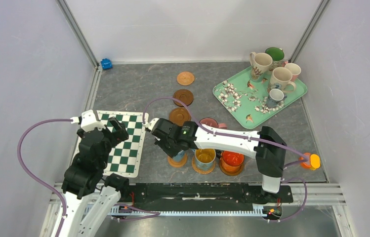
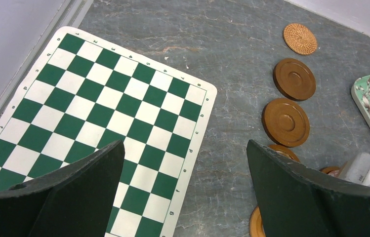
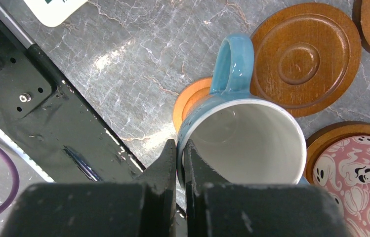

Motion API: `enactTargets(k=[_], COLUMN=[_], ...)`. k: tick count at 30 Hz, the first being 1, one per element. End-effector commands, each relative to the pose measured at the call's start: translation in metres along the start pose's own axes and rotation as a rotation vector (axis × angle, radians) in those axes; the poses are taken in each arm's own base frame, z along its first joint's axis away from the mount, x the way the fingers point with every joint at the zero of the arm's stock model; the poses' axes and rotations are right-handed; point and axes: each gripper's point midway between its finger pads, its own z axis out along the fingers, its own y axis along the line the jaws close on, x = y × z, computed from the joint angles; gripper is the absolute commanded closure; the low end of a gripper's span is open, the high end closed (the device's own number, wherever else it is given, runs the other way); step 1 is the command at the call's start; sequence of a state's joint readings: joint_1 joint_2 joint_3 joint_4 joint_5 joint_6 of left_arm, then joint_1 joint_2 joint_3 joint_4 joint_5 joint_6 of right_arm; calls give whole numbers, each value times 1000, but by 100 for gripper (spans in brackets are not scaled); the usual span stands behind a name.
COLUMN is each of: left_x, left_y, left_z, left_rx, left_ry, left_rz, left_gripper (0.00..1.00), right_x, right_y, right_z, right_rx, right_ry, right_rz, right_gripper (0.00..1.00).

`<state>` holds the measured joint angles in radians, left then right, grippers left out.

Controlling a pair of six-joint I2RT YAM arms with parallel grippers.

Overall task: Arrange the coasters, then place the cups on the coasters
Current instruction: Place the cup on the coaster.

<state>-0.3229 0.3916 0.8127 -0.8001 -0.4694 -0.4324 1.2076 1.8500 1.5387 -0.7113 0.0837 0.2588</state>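
As blue mug (image 3: 242,133) overlaps coaster (image 3: 192,101), rim pinched between right fingers (image 3: 165,163).

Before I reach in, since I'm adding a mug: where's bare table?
Bare table: between the checkered mat and the column of coasters, and beyond the mat's far edge. Crowded: the near row of cups under the right gripper, and the tray.

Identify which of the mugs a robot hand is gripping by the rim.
The light-blue mug with the white inside: it alone is pinched at its rim by the right hand.
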Motion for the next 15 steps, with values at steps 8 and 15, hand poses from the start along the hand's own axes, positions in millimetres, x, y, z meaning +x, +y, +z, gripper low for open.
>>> enactTargets(k=[8,15], left_x=[-17,-15], left_y=[-2,-2], left_z=[-6,-5], left_rx=[9,9], left_ry=[-50,-45], left_rz=[-17,-14], left_gripper=[0,0], right_x=[-4,0], right_y=[13,20], right_z=[1,0], right_rx=[-20,-38], right_ry=[-60,-56], right_rz=[-20,-17], right_gripper=[100,100])
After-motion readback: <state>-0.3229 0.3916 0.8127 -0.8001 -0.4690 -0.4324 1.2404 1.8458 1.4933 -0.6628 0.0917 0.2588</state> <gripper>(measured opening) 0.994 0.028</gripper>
